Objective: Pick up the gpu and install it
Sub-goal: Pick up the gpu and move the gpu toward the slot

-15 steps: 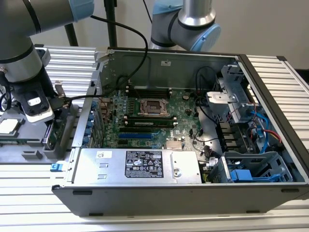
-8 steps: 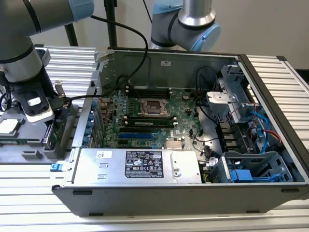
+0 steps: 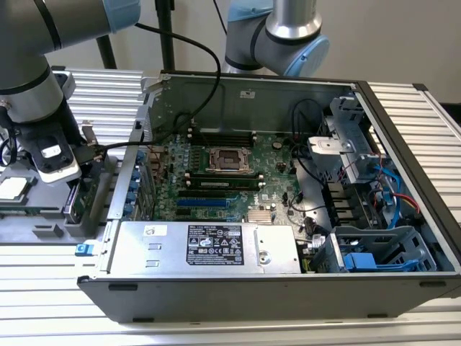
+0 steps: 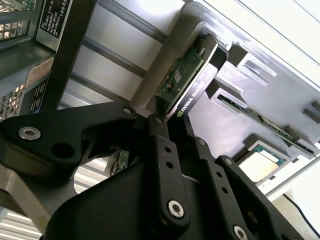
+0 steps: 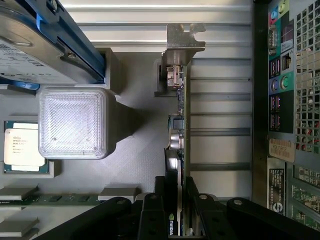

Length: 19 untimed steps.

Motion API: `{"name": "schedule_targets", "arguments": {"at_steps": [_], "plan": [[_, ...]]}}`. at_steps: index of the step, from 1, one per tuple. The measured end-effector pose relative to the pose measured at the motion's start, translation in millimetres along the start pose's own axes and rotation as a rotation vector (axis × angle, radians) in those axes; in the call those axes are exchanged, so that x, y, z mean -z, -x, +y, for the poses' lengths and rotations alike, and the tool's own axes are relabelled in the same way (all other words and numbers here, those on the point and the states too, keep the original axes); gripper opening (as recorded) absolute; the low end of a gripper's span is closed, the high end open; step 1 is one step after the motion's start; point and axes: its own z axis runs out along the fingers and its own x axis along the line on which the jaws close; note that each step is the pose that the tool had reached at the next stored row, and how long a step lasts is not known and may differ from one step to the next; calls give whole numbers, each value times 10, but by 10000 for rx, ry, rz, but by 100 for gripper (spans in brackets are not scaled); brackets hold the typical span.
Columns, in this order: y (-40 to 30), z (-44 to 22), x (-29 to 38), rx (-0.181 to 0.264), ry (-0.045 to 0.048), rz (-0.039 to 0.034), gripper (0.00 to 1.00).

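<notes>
The gpu [image 5: 179, 125] is a thin green card standing on edge in a slot of the grey parts holder [image 5: 135, 165], with its silver bracket [image 5: 184, 42] at the far end. My gripper [image 5: 176, 205] is down over the card's near end, and its black fingers [image 5: 160, 200] press against both faces of it. In the second wrist view the gpu [image 4: 182, 80] runs away from the gripper [image 4: 159, 120], whose fingers meet on it. In the exterior view the gripper [image 3: 81, 173] and the gpu [image 3: 73, 200] are at the left, outside the open computer case [image 3: 238, 288].
The case's rear panel [image 5: 285, 100] stands close beside the card. The motherboard [image 3: 223, 173] and power supply [image 3: 209, 245] lie inside the case. The holder also carries a hard drive [image 5: 30, 50], a CPU [image 5: 20, 145], a memory stick [image 5: 50, 198] and a white block [image 5: 72, 122].
</notes>
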Motion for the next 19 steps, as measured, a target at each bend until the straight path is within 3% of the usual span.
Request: {"name": "schedule_targets", "arguments": {"at_steps": [9, 19], "plan": [[1, 1, 2, 1, 6, -8, 0], [1, 4, 67, 0, 1, -1, 0]]}}
